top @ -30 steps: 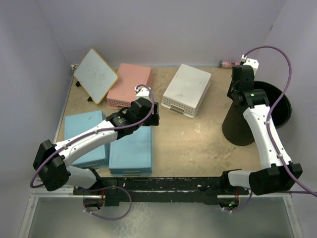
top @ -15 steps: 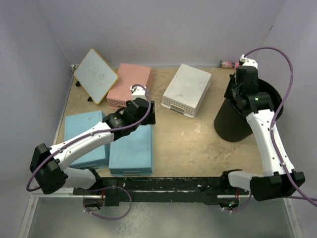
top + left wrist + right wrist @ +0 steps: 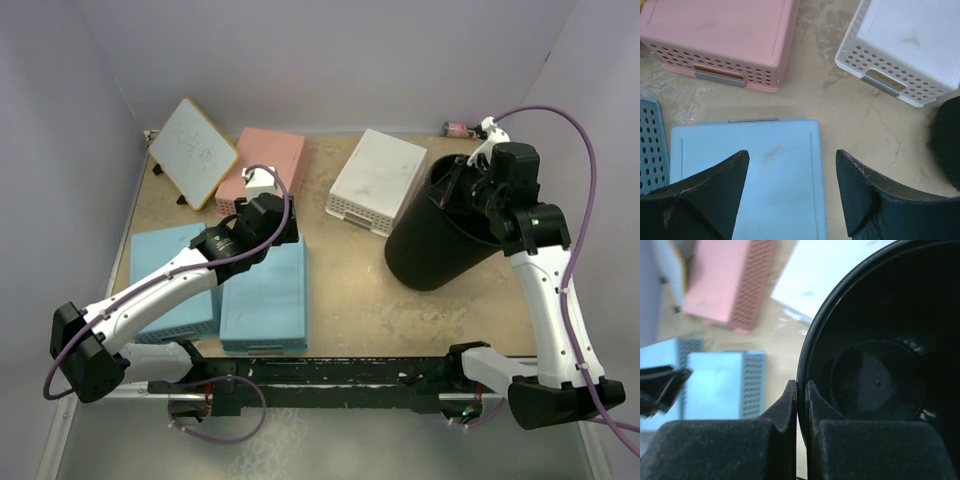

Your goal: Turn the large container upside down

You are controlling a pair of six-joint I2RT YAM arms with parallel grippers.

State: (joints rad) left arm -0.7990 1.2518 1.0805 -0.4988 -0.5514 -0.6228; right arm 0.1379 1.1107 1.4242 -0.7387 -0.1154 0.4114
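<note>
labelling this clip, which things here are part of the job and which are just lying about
Job: large container, right hand pinching its rim.
Lying about: pink basket, white basket, blue basket, second blue basket, whiteboard, open left hand.

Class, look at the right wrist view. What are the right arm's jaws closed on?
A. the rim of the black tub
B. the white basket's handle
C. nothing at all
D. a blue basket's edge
A: the right gripper has its jaws pinched on the thin rim of the large container, one inside the wall and one outside.
</note>
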